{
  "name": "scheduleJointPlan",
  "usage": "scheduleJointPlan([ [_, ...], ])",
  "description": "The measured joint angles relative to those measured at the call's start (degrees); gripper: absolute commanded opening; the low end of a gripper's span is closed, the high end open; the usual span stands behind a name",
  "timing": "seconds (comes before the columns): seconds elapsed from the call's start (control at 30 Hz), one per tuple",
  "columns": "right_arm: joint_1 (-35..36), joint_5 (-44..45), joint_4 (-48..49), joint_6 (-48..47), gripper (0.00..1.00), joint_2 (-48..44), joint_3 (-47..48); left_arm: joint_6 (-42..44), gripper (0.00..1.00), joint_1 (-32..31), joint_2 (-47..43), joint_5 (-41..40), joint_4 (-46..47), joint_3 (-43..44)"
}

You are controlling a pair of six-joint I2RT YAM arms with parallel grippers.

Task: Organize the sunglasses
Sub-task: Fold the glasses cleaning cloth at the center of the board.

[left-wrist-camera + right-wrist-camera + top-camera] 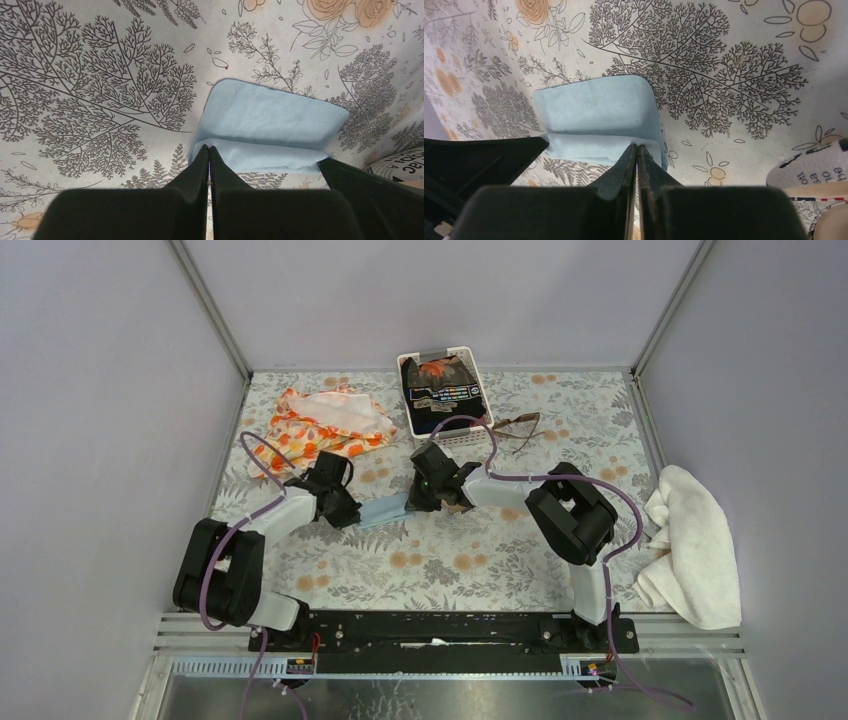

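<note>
Near the middle of the bench [450, 570], the left gripper [208, 149] and the right gripper [636, 147] face each other across a light blue cloth [383, 511]. The left comes in from 9 o'clock and the right from 3 o'clock. Each has its jaws pressed together on an edge of the cloth, pinching it. The cloth lies folded over on itself, its rounded corners showing in both wrist views. A tan case [811, 172] with printed lettering lies just beside the right gripper on its 3 o'clock side.

A crumpled white towel [690, 540] sits at the bench's 3 o'clock edge.

The sunglasses [517, 428] lie on the bench at about 1 o'clock, well apart from both grippers and just beside the 3 o'clock side of a white basket [452, 439]. Their long axis seems to run from about 8 o'clock to 2 o'clock. The lenses look to be at the far right end and the thin temple arms trail back toward the basket, though the pair is too small to be sure which way it faces.

The basket stands at 12 o'clock. It holds a dark packet [440, 400] with coloured label stripes and an orange-red patch at its far end. An orange-flowered cloth [325, 422] lies bunched at 11 o'clock.
</note>
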Motion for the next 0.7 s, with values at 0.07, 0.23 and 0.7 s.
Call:
scheduleJointPlan([
  [0.07, 0.0, 0.0, 0.1, 0.0, 0.28, 0.0, 0.0, 0.3, 0.18, 0.0, 0.3, 0.0, 0.0, 0.0],
  [0.23, -0.1, 0.0, 1.6, 0.0, 0.34, -0.3, -1.0, 1.0, 0.28, 0.3, 0.1, -0.1, 0.0, 0.9],
  [0.7, -0.1, -1.6, 10.8, 0.9, 0.32, -5.2, -9.8, 1.7, 0.34, 0.3, -10.3, -1.1, -0.3, 1.4],
])
